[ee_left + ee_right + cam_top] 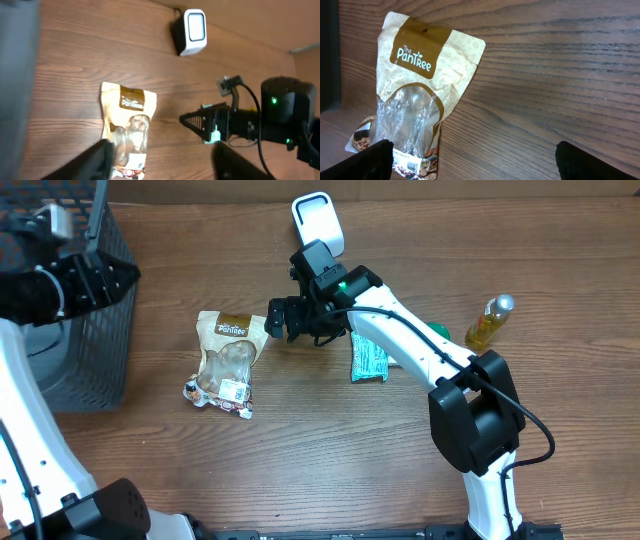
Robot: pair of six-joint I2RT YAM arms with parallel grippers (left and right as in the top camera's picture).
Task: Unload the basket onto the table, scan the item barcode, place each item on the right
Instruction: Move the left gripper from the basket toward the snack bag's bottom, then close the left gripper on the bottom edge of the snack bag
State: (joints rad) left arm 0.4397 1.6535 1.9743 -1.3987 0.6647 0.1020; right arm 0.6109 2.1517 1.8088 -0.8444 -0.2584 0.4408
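Overhead view: the Pantree pouch (pixel 226 360) lies flat on the desk (pixel 330 470), ungrasped. My right end effector (pixel 283 320) hovers just beside it, fingers apart. The left end effector (pixel 165 160), also apart, is empty. Next I must grip the pouch and present it to the scanner (pixel 318 222).

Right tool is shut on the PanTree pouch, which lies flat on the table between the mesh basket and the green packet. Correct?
Not quite. The right tool is open, its jaws spread wide, not shut on the PanTree pouch; the right wrist view shows it. The pouch does lie flat on the table between the mesh basket and the green packet.
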